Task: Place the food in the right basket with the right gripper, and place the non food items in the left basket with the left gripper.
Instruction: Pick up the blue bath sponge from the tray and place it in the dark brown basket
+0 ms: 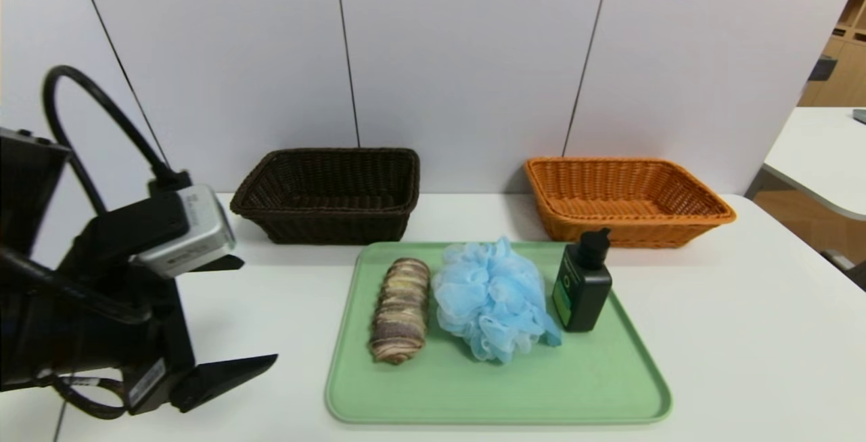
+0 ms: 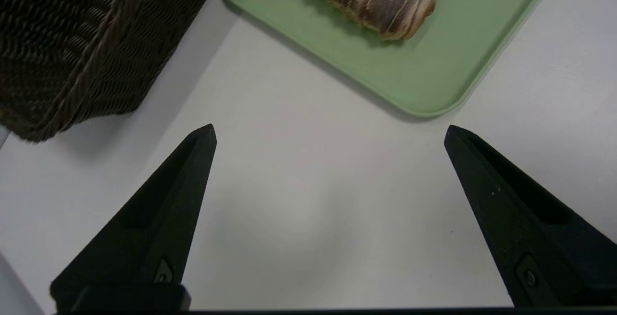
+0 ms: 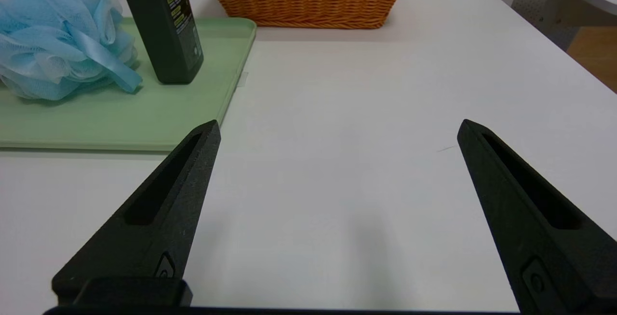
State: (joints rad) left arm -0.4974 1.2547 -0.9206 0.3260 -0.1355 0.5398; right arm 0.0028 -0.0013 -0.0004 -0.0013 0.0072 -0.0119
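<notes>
Looking down on a green tray [image 1: 500,391], taken as the clock face, lying on a white table [image 1: 731,334]; on it, between nine and ten o'clock, with the bread roll [image 1: 400,310] set lengthwise; just beside, towards twelve, with the light-blue bath pouf [image 1: 494,300]; at two, with the black pump bottle [image 1: 583,283] standing upright, near the pouf; beyond the tray, between ten and eleven, with the dark brown basket [image 1: 328,218]; between one and two, with the orange basket [image 1: 622,225]; out at nine, with the left gripper [image 1: 260,310] above bare tabletop, jaws spread wide; off towards four, with the right gripper [image 3: 340,122] over the table, jaws likewise wide apart.
</notes>
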